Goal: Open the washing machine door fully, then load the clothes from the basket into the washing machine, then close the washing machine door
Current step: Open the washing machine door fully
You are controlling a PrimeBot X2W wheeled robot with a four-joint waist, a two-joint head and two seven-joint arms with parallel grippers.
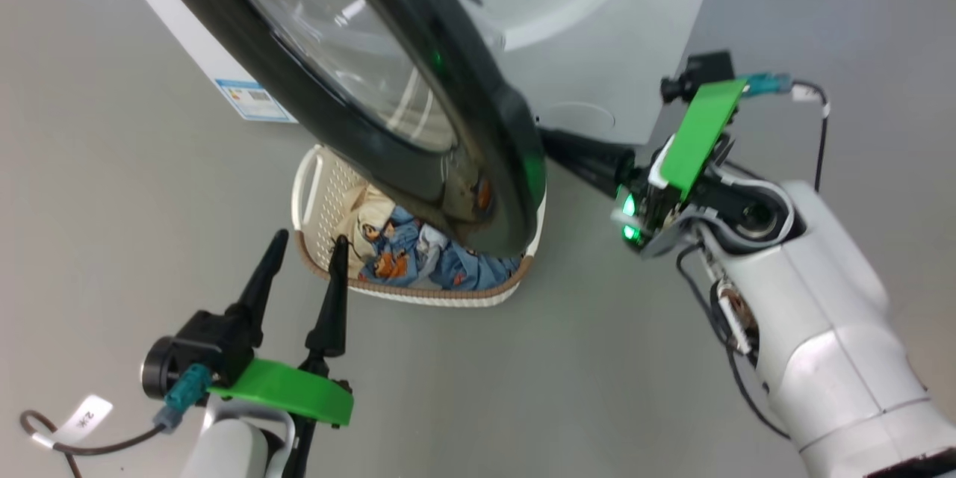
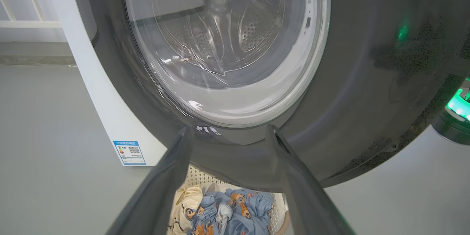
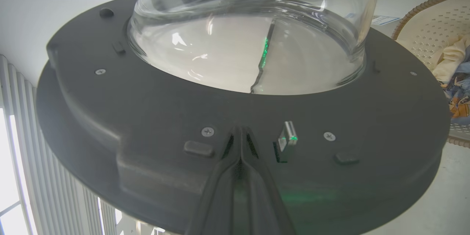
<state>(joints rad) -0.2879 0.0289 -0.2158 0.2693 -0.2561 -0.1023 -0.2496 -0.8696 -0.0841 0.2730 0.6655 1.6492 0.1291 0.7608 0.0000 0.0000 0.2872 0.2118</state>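
Washing machine door [image 1: 508, 164] ajar, near edge-on in head view, running upper-L to lower-R betw. tools. Outer face toward L tool [image 1: 311, 239], fingers spread, holding nothing. Basket [image 1: 321, 187] w/ clothes [image 1: 418, 254] just beyond its tips, under door. R tool [image 3: 240, 130] closed, tips against inner rim beside latch [image 3: 287, 137]. L wrist view: drum [image 2: 227, 33] thru glass.

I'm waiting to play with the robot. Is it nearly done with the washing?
Not nearly. Done: the washing machine door is swung partly open. In hand: the shut right hand touches its inner side, seemingly pushing it wider; the open left hand hovers by the basket. Left: the clothes lie in the basket, none loaded, then the door must be closed.
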